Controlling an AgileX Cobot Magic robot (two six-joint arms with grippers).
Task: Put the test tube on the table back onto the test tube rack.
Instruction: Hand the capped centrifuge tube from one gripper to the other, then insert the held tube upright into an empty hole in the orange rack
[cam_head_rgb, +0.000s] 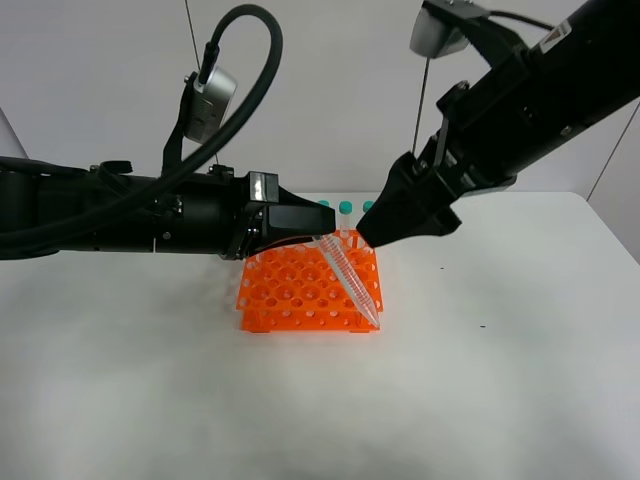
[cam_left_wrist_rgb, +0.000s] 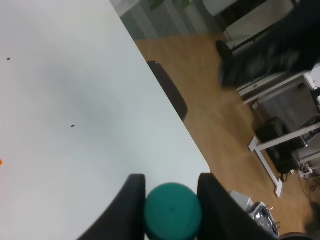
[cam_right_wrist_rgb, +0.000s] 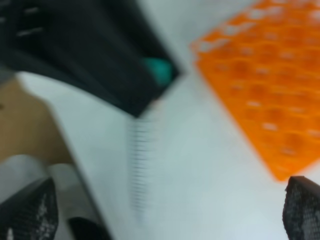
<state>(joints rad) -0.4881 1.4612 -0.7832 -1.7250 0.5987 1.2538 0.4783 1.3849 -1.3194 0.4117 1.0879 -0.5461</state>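
My left gripper (cam_head_rgb: 305, 228) is shut on the teal cap (cam_left_wrist_rgb: 173, 212) of the test tube (cam_head_rgb: 350, 280). The clear tube slants down to the right over the orange test tube rack (cam_head_rgb: 290, 290), with its conical tip near the rack's front right corner. In the left wrist view, the left gripper (cam_left_wrist_rgb: 173, 200) has both black fingers pressed on the cap. My right gripper (cam_head_rgb: 388, 225) hangs just above the rack's back right, close to the tube. The blurred right wrist view shows the right gripper (cam_right_wrist_rgb: 165, 210) open and empty, with the tube (cam_right_wrist_rgb: 140, 165) and the rack (cam_right_wrist_rgb: 260, 85) below it.
Three teal-capped tubes (cam_head_rgb: 345, 207) stand in the rack's back row. The rack sits mid-table on the white table (cam_head_rgb: 500, 380). In the left wrist view, the table edge (cam_left_wrist_rgb: 165, 115) has a dark chair (cam_left_wrist_rgb: 170, 90) and a wooden floor beyond it.
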